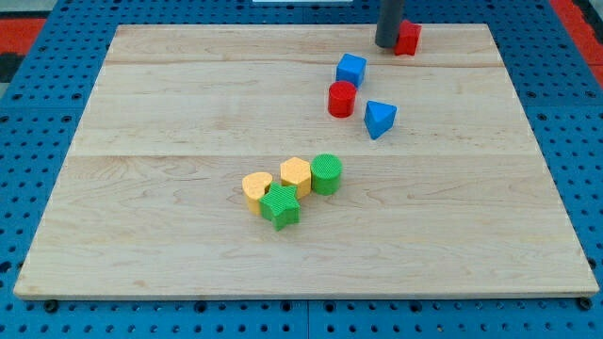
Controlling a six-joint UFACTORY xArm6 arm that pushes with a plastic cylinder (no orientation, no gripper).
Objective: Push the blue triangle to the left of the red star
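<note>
1. My tip (388,45) stood at the view's top, the dark rod upright, its end touching the left side of the red star (408,38). No jaws showed, so their state could not be told.
2. The blue triangle (380,119) lay well below the star, toward the view's bottom, just right of the red cylinder (341,99); a blue cube (350,70) sat just above that cylinder.
3. Lower on the pale wooden tabletop (170,113), four ribbed blocks clustered: a yellow heart-like block (255,189), a yellow hexagon (295,175), a green cylinder (326,173) and a green star (281,206).
</note>
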